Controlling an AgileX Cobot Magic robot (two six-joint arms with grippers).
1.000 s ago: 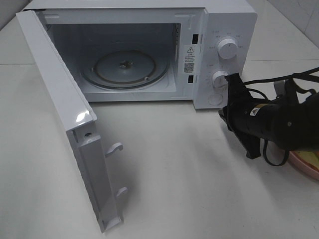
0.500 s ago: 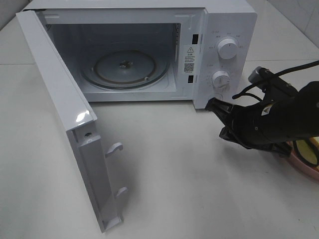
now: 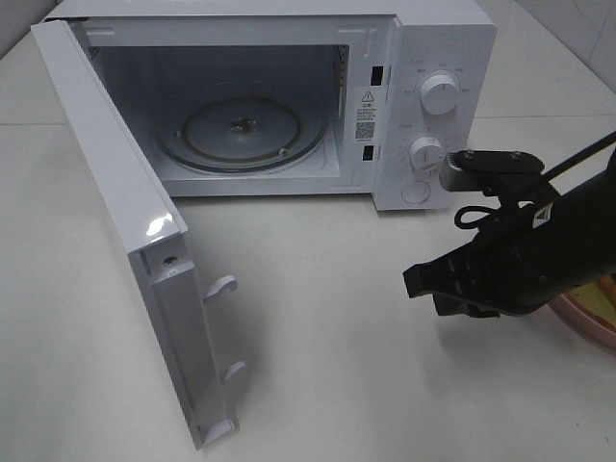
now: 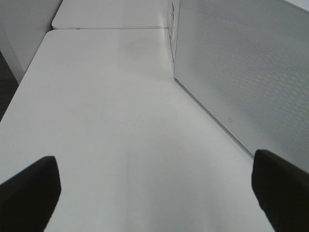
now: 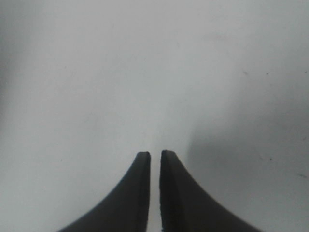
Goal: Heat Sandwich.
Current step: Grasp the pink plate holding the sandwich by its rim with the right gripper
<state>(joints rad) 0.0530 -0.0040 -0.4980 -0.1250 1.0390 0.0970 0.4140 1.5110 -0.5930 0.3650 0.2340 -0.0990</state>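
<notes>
Both my grippers carry nothing: right gripper, jaws a slit apart, sits mid-right; behind it at the right edge, pink plate; sandwich hidden. Left gripper gapes wide.

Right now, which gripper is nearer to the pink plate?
Right. The right gripper hovers just left of the pink plate; the left gripper is out of view beyond the microwave door's outer side, far away.

My right arm is matte black and bulky, with a small white marking on its casing and black cables looping near a flat black bracket with screws. Its right pincer ends in two dark, curved, tapering fingers. The left pincer shows only two blunt black fingertips.
</notes>
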